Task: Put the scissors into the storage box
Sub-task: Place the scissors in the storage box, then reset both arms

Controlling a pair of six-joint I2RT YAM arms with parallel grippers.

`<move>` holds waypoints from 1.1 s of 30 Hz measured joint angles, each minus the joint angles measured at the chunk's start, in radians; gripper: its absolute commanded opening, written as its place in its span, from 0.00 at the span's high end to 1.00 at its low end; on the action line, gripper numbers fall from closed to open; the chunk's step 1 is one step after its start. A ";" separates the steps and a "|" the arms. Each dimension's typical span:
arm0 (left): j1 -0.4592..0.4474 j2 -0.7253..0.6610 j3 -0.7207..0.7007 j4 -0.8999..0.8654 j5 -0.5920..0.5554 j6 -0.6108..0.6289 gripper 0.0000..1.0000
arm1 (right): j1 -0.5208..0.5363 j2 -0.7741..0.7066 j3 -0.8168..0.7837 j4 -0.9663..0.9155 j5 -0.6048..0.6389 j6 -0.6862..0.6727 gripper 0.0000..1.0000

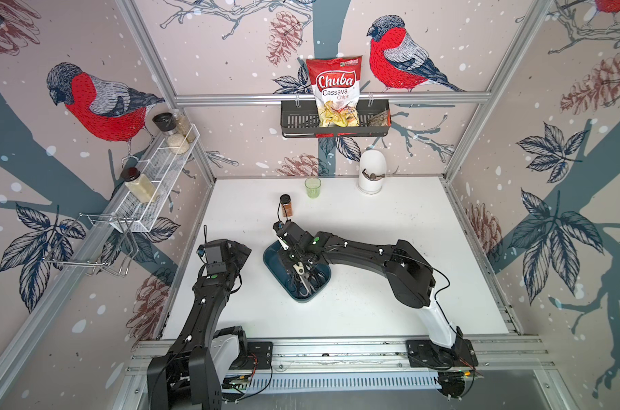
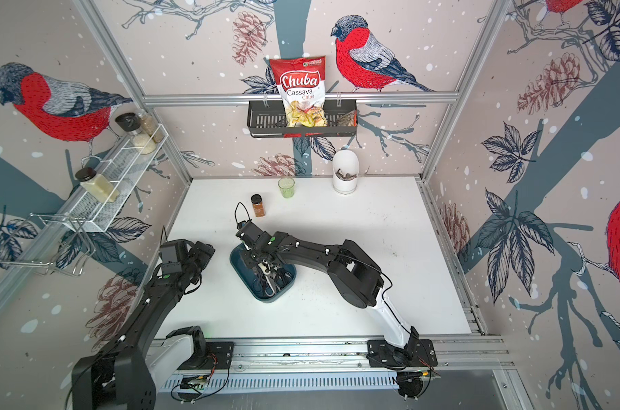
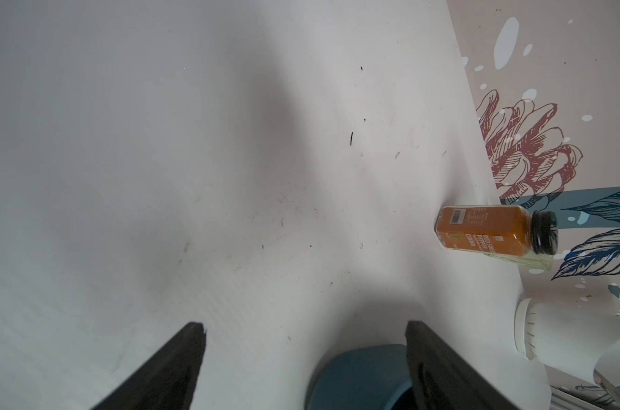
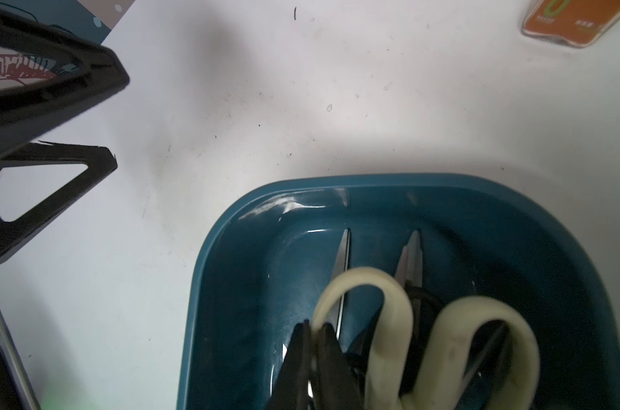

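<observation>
As the cream-handled shears point(image 4: 390, 337) look stiff and weighty (slick blades), grip the handle loop; lower centre, the right gripper point(image 4: 315, 324) straddles it, clamped or slack unclear.

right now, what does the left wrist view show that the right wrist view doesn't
Only the left wrist: the black cap of the spice jar and a white canister. Only the right wrist: inside the storage box, the right pincer closed on the cream-handled scissors, over other steel blades. Both: the white table, the box's rim, the orange jar body, the open left pincer.
</observation>
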 measured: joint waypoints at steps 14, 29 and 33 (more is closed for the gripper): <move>0.001 -0.017 -0.004 0.008 -0.121 0.075 0.08 | -0.115 -0.262 -0.214 0.109 0.089 0.013 0.55; 0.002 0.188 0.076 0.257 -0.251 0.398 0.11 | -0.749 -0.717 -0.895 0.407 0.217 -0.021 0.58; -0.002 0.257 0.069 0.339 -0.254 0.517 0.11 | -0.887 -0.798 -1.125 0.591 0.315 -0.069 0.59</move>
